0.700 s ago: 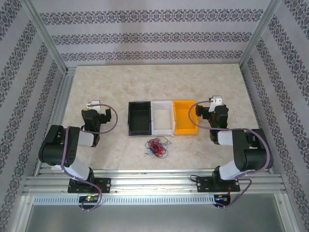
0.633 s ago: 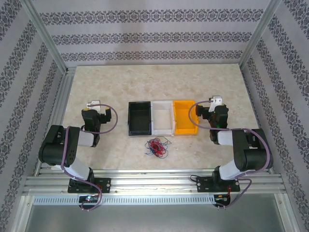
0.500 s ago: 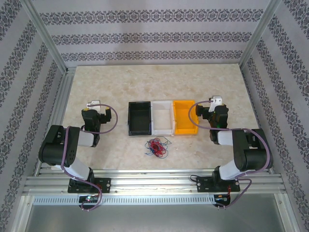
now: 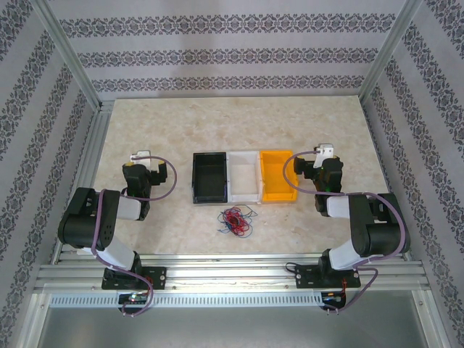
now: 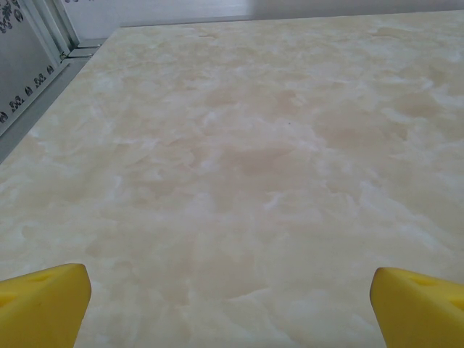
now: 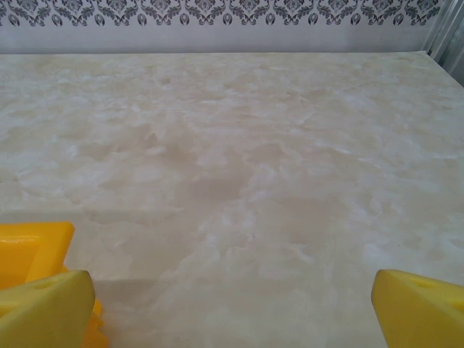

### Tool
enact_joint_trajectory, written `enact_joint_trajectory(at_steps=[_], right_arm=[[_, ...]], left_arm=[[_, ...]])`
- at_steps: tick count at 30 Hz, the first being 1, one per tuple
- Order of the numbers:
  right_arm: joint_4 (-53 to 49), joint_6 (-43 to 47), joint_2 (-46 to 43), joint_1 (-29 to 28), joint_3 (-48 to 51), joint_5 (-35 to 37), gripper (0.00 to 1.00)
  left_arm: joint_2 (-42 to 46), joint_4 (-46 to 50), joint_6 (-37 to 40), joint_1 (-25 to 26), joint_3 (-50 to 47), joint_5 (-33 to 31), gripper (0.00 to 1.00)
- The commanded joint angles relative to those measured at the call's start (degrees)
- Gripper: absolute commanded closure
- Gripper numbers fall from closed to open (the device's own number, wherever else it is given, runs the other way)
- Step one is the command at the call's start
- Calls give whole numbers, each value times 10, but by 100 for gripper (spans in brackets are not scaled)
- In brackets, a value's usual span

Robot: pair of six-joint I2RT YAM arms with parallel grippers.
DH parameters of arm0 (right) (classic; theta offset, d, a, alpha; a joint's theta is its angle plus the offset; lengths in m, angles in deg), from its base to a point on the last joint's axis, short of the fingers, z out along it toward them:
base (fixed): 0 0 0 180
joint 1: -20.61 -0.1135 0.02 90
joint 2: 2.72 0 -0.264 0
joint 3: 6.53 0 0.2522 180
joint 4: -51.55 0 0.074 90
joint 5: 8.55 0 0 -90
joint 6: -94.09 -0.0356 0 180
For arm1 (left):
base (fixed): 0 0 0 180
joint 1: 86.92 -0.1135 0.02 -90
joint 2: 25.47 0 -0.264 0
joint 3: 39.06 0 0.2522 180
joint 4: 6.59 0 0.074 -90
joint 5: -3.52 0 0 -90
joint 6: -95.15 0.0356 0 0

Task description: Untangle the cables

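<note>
Individually, the cables (image 4: 234, 220) blur into one tangle.

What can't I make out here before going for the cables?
Cables, top view: too small to tell which wire crosses over which, or where ends lie.
Black bin, top view: inside too dark to check.
Yellow bin, right wrist view: cut off by the left edge, partly behind a finger.

The cables (image 4: 234, 220) are lying as one small tangled bundle of thin red, blue-green and black wires, curling in loose loops flat on the tabletop (image 4: 217, 123). They are sitting between the left claw (image 4: 140, 156) and the right claw (image 4: 325, 152), well apart from both and nearer the arm bases.
</note>
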Motion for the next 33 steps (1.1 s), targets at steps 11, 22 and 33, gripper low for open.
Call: enact_joint_trajectory(at_steps=[11,22,33], right_arm=[[-257,-40,-114,-21,-86,86,20],[-492,-173,-260,-314,-92,163,29],[-658,-177,-211,-428,-132,-88,45]], left_arm=[[162,247,-3,48,93,-49,1],[205,380,-233,297,92,-88,1],[230,553,-154,398,128,170,0]])
